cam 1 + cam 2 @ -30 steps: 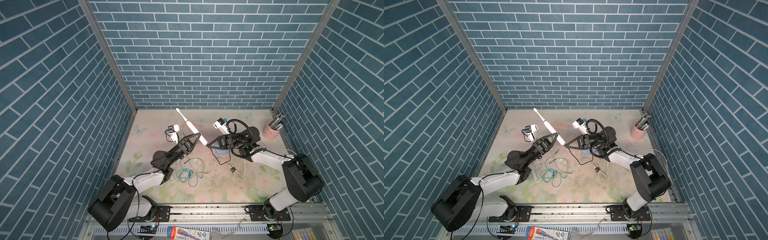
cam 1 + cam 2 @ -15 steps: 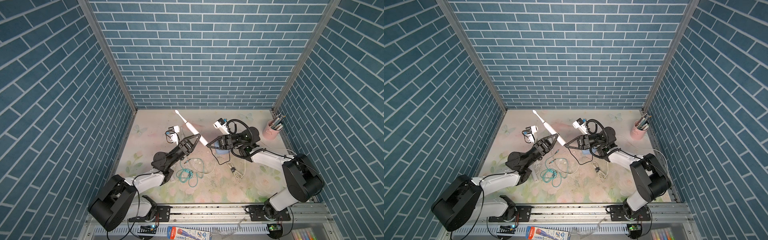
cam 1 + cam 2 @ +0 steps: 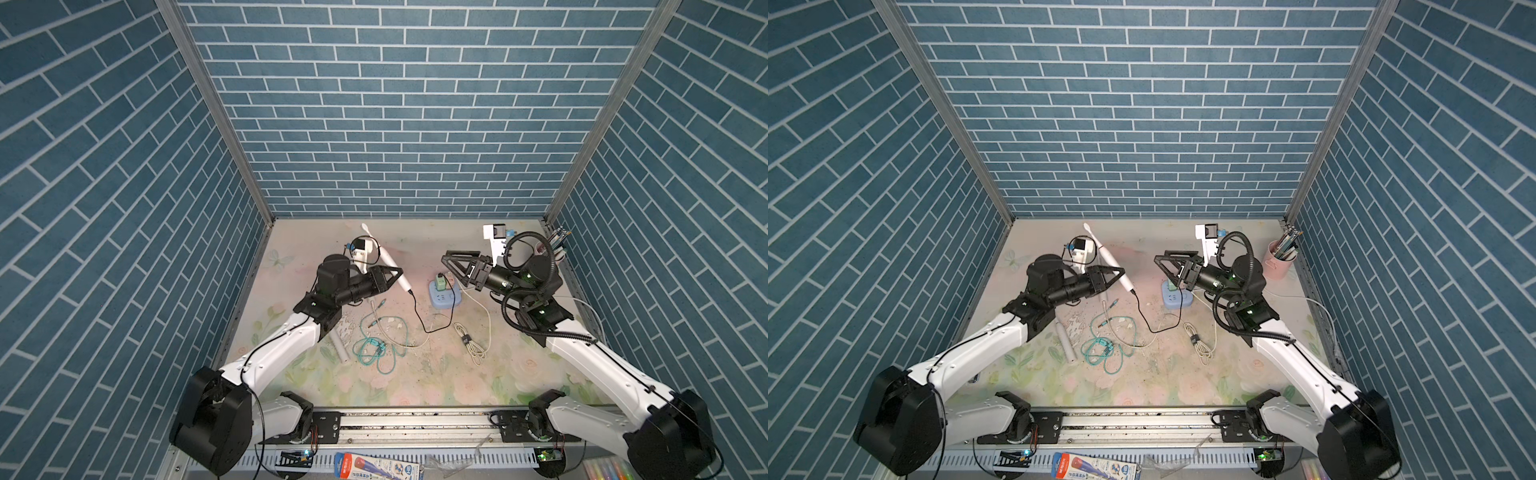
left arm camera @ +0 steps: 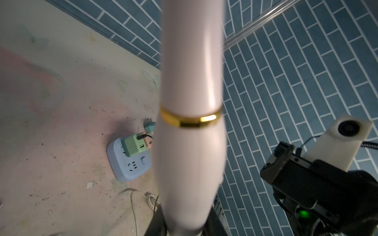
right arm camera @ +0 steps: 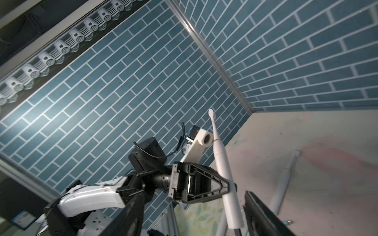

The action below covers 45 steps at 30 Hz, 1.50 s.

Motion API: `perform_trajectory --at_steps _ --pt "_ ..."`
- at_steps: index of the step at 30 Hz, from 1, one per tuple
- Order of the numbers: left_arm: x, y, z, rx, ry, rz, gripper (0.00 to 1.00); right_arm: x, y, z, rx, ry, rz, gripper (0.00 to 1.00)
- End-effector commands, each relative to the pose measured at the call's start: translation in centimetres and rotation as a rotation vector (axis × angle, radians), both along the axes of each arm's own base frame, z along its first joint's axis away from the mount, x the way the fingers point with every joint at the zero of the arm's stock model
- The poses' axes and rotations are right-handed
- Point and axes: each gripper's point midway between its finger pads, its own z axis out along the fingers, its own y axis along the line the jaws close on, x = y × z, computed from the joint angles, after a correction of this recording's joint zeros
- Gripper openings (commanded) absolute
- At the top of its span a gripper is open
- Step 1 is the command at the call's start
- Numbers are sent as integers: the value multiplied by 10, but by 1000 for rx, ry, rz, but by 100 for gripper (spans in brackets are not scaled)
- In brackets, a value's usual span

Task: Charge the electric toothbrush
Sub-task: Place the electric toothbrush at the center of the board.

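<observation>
Now, both top views: left gripper (image 3: 397, 275) clamps the electric toothbrush (image 3: 384, 257), tilted aloft, black cable (image 3: 419, 316) at its base; right gripper (image 3: 451, 262) nearby, jaws wide, empty. Left wrist: green adapter (image 4: 134, 146) sits in the power strip (image 4: 131, 169). Right wrist: same clamp. Plugging seems done; next, lower it gently.

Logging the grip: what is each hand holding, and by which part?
Left hand grips the toothbrush by its lower handle; right hand is open and empty.
</observation>
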Motion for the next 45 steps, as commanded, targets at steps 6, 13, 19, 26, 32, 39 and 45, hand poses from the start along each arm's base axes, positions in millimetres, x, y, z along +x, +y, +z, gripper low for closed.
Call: perform_trajectory --at_steps 6,13,19,26,32,39,45 --pt "45 22 -127 531 397 -64 0 32 -55 -44 -310 73 -406 83" --pt "82 26 -178 676 569 -93 0 38 -105 -101 -541 293 -633 84" --pt "91 25 -212 729 657 -113 0 46 -123 -155 -675 503 -651 85" --pt "78 33 -233 782 735 -135 17 89 -147 -187 -757 651 -695 83" --pt "68 38 -242 812 775 -138 28 130 -157 -218 -879 717 -732 83" --pt "77 32 -222 772 743 -128 43 172 -158 -246 -957 770 -693 81" --pt "87 29 -167 718 644 -85 64 182 -147 -271 -1018 819 -589 77"
